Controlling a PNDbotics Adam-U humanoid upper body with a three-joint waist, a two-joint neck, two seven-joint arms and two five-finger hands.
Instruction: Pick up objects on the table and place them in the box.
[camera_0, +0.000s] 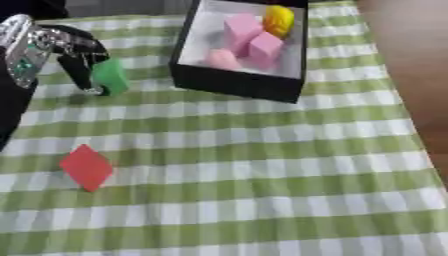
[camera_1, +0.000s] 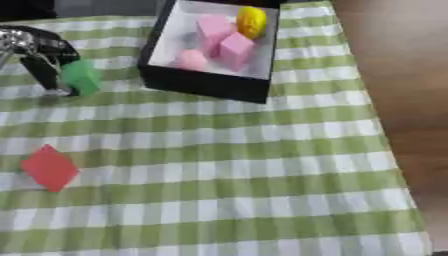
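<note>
At the far left, the left robot hand (camera_0: 52, 47) comes in from the upper left corner, black with silver joints, its dark fingers (camera_0: 77, 70) curled downward and pinching a green block (camera_0: 110, 76). The block sits at the right side of the fingertips, pressed against them, just above the table (camera_0: 262, 200), which is covered in a green and white checked cloth. Whether the block is lifted off the cloth or resting on it cannot be told.

Below this robot hand, well apart from it and nearer the camera, a red block (camera_0: 87, 167) lies flat on the cloth, turned so that it shows as a diamond. Nothing touches it.

To the right of the robot hand, near it but not touching, stands the box (camera_0: 236, 85), black on the outside with a pale inside, set askew on the cloth. Inside it lie several pink blocks (camera_0: 249, 40), two upright ones close together and a rounder pale pink one in front of them, towards the robot hand's side. A yellow piece (camera_0: 279, 21) rests at the far corner of the box, just behind the pink blocks.

Further right, beyond the cloth's edge, the brown wooden table top shows.

The right robot hand appears in neither view.
</note>
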